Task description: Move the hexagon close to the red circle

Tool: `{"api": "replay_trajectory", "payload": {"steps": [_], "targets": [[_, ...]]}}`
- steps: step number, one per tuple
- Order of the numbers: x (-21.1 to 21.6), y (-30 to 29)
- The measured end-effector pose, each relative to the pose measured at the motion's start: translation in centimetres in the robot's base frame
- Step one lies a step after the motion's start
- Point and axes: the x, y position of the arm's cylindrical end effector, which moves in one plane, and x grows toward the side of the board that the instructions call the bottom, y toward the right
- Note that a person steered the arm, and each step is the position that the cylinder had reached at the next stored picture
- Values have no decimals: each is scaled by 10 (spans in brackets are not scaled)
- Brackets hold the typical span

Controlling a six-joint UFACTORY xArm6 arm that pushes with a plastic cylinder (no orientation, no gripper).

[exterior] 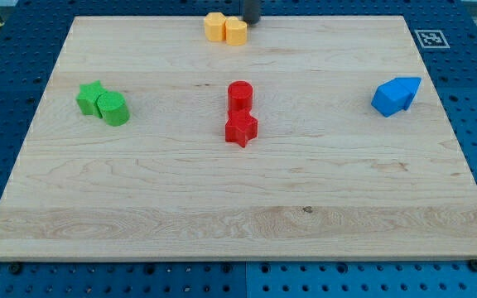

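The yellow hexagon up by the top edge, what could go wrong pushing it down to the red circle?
1. My tip sits by another yellow block, which touches the yellow hexagon; both may move together.
2. The red star touches the red circle; an overshoot could shove both.

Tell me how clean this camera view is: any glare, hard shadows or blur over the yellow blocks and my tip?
Camera view: lighting is even and soft, with no glare on the wooden board. Blocks cast only faint shadows. The yellow hexagon and red circle look reasonably sharp. My tip is cropped by the view's top edge, just right of the yellow block beside the hexagon.
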Motion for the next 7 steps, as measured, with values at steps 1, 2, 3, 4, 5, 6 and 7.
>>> {"api": "replay_trajectory", "payload": {"steps": [1, 2, 3, 4, 5, 6, 7], "targets": [[0, -59], [0, -61], [0, -49], [12, -41], [36, -42], [59, -42], [81, -41]]}}
